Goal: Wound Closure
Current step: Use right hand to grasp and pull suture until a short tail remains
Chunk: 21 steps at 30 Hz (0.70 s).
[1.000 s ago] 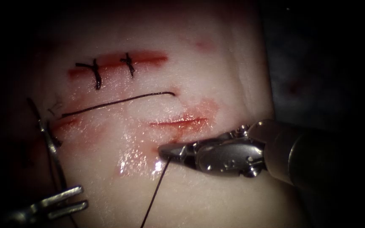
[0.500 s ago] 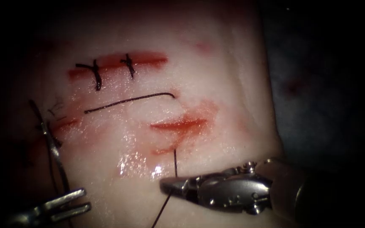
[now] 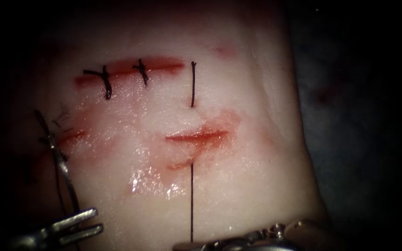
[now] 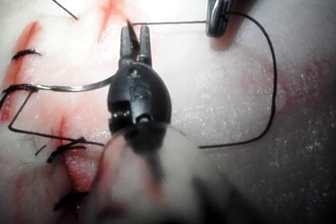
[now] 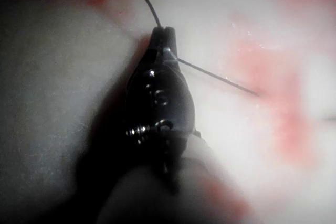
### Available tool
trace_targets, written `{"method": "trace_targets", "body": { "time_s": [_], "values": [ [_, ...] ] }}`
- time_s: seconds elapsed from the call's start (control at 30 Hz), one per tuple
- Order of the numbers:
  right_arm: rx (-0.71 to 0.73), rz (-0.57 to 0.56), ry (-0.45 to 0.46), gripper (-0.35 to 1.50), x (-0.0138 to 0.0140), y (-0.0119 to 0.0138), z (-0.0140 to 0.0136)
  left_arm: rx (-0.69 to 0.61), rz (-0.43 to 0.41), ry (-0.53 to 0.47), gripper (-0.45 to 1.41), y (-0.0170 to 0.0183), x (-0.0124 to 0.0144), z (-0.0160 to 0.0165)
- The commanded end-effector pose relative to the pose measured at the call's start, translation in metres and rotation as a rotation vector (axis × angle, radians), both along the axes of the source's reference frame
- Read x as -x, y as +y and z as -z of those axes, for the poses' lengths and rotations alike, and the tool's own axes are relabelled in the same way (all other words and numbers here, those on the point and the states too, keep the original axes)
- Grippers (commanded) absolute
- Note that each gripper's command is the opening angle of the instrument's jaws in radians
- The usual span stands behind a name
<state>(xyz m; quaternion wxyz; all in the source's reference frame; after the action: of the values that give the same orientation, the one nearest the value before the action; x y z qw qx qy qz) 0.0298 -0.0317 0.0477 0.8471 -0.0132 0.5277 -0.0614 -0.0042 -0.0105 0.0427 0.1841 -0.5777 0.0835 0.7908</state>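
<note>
The open cut point(image 3: 196, 135) sits mid-tissue with red fluid around it. Dark thread point(image 3: 191, 204) leaves the tissue just below the cut and runs straight down to my right tool point(image 3: 180, 245), whose jaws are shut on it, as the right wrist view shows at my right tool point(image 5: 163, 31). A short thread tail point(image 3: 192, 83) stands above the cut. The curved needle point(image 3: 60, 167) is held in my left tool's jaws, left of the cut, not in it. My left tool point(image 3: 96, 219) holds the needle near its lower end, jaws a little apart around it. In the left wrist view the needle point(image 4: 79, 87) passes between my left tool's jaws.
Two tied stitches point(image 3: 105, 81) point(image 3: 141, 70) cross an upper cut point(image 3: 164, 64). Slack thread point(image 4: 273, 77) loops on the tissue beside the right tool point(image 4: 215, 30). The tissue's edge point(image 3: 303, 139) falls off to dark cloth on the right.
My right tool moved down with the thread, pulling it through the tissue. The long tail that lay left across the tissue shortened to a short end above the cut. The left tool barely moved.
</note>
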Motion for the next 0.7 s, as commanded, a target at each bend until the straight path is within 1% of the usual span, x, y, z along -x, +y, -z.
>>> {"method": "trace_targets", "body": {
  "time_s": [0.03, 0.17, 0.33, 0.37, 0.4, 0.43, 0.47, 0.5, 0.6, 0.7],
  "values": [
    [-0.001, 0.004, 0.002, -0.35, -0.0006, -0.0001, -0.0008, 0.0, -0.002, -0.003, -0.45, 0.0001, 0.0005, -0.0006],
    [-0.04, 0.01, 0.031, -0.35, -0.0007, -0.0009, -0.001, 0.0, -0.002, -0.003, -0.45, 0.0002, 0.0006, -0.0007],
    [-0.099, 0.008, 0.035, -0.35, -0.001, -0.0022, -0.0011, -0.002, -0.002, -0.003, -0.45, 0.0005, 0.0006, -0.0006],
    [-0.101, -0.007, 0.05, 0.02, -0.001, -0.0022, -0.0011, -0.003, -0.002, -0.003, -0.45, 0.0005, 0.0006, -0.0006],
    [-0.107, -0.043, 0.057, 0.51, -0.0009, -0.0021, -0.001, -0.003, -0.002, -0.003, -0.45, 0.0006, 0.0006, -0.0006],
    [-0.101, -0.099, 0.06, 1.2, -0.0007, -0.0018, -0.0009, -0.004, -0.002, -0.004, -0.45, 0.0006, 0.0005, -0.0006],
    [-0.09, -0.163, 0.058, 1.28, -0.0002, -0.0014, -0.0007, -0.004, -0.002, -0.004, -0.45, 0.0006, 0.0005, -0.0006],
    [-0.089, -0.178, 0.054, 1.31, 0.0003, -0.0009, -0.0004, -0.004, -0.002, -0.004, -0.45, 0.0007, 0.0005, -0.0006],
    [-0.104, -0.217, 0.021, 1.35, 0.0026, 0.0011, 0.0008, -0.006, -0.003, -0.004, -0.45, 0.0008, 0.0004, -0.0006],
    [-0.082, -0.262, 0.006, 1.35, 0.0053, 0.0041, 0.002, -0.008, -0.003, -0.004, -0.45, 0.001, 0.0004, -0.0007]
  ]
}}
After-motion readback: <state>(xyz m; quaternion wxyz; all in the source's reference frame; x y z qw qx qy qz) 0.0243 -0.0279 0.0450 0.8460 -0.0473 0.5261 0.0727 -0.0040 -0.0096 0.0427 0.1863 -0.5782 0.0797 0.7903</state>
